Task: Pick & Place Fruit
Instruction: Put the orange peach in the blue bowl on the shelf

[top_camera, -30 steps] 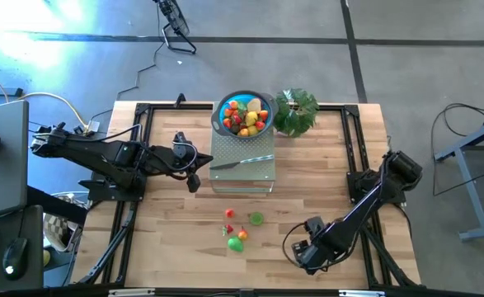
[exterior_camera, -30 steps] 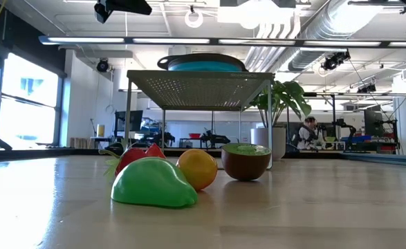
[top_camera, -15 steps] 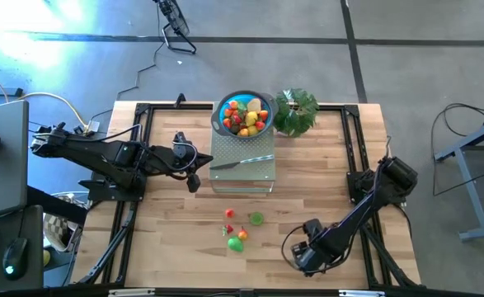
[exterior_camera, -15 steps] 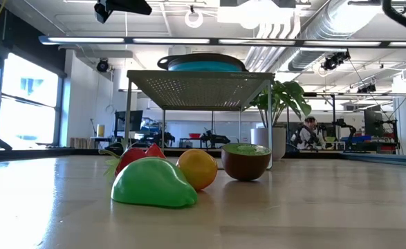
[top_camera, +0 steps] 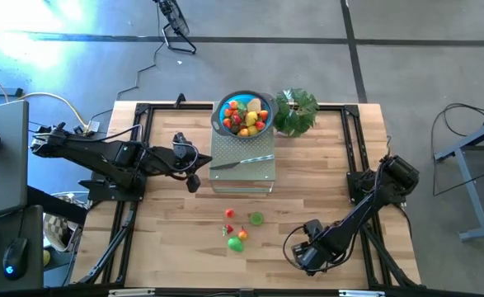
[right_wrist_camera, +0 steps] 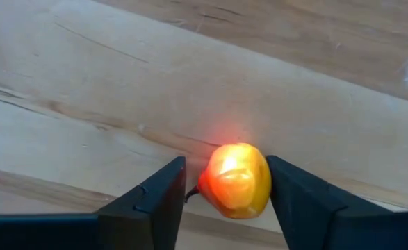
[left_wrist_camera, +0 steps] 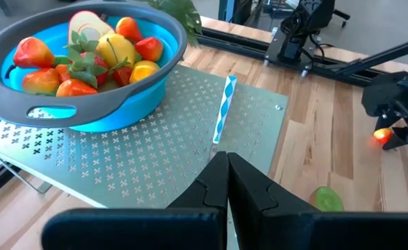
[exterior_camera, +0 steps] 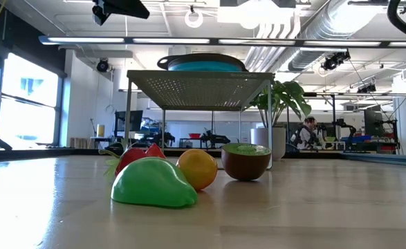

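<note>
A blue bowl (top_camera: 243, 114) full of fruit stands on a perforated metal stand (top_camera: 243, 169), beside a knife (top_camera: 242, 162). Several loose fruits lie on the table: a green one (exterior_camera: 154, 183), an orange (exterior_camera: 197, 168), a kiwi half (exterior_camera: 246, 160) and a strawberry (exterior_camera: 137, 155). My right gripper (top_camera: 307, 252) points down at the near right. Its open fingers stand on either side of a small red-yellow fruit (right_wrist_camera: 235, 179) that lies on the table. My left gripper (left_wrist_camera: 226, 158) hovers shut to the left of the stand, holding nothing. My right gripper comes at the small red-yellow fruit from above, pointing down, with a finger on each side. One finger (right_wrist_camera: 290, 198) lies against the fruit's side (right_wrist_camera: 263, 182). A thin gap shows between the fruit and the other finger (right_wrist_camera: 165, 194). The fruit sits on the table.
A leafy green plant (top_camera: 296, 111) stands at the back, right of the bowl. Black frame rails (top_camera: 353, 165) run along the table's left and right sides. Bare wood lies between the loose fruits and my right gripper.
My right arm has sunk a little toward the table at the near right. The loose fruits, the bowl and my left arm have kept still.
</note>
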{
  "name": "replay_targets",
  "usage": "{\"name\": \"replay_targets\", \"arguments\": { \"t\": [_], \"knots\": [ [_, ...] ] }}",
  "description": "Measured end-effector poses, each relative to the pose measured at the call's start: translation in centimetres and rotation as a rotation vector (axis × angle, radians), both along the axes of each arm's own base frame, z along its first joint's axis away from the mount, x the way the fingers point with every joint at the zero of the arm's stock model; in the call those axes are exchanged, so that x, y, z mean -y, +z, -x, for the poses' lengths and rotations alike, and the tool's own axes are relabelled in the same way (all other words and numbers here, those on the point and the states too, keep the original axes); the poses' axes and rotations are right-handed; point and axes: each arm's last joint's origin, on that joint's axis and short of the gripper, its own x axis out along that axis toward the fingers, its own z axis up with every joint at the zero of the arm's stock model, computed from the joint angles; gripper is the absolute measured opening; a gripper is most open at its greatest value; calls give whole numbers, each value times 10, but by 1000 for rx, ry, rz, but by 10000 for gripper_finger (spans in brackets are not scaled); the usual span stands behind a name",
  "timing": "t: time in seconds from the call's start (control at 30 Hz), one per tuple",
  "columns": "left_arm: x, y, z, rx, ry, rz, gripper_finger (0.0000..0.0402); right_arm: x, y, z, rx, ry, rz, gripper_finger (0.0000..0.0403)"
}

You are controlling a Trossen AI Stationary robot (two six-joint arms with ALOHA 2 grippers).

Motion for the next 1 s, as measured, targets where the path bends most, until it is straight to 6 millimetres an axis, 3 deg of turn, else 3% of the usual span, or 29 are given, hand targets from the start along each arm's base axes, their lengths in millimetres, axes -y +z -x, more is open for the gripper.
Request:
{"name": "replay_targets", "arguments": {
  "t": [0.33,0.73,1.0],
  "knots": [
    [0,0,0,0,1,0,0,0,0,0,-3,0,1,134],
    [0,0,0,-1,3,-2,0,2,7,2,21,0,-3,120],
    [0,0,0,-2,5,-5,0,5,27,3,110,5,-27,118]
  ]
}}
